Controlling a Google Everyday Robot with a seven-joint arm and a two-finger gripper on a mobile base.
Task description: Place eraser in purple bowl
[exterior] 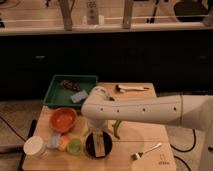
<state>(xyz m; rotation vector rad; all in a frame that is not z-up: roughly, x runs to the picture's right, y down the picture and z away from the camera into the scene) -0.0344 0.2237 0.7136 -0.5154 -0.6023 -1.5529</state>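
One white robot arm reaches across a wooden bench (pixel 145 132). Its end effector (pixel 98 136) hangs directly over the purple bowl (pixel 98 146), holding no eraser. Risk: the eraser may stand on the rim and tip out beside the orange bowl (pixel 63 119).

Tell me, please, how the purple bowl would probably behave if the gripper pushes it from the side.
The purple bowl looks glossy, so it would probably slide on the table rather than tip, since it sits low and wide. It seems small, likely light. The gripper is directly above it, with no eraser apparently over the bowl.
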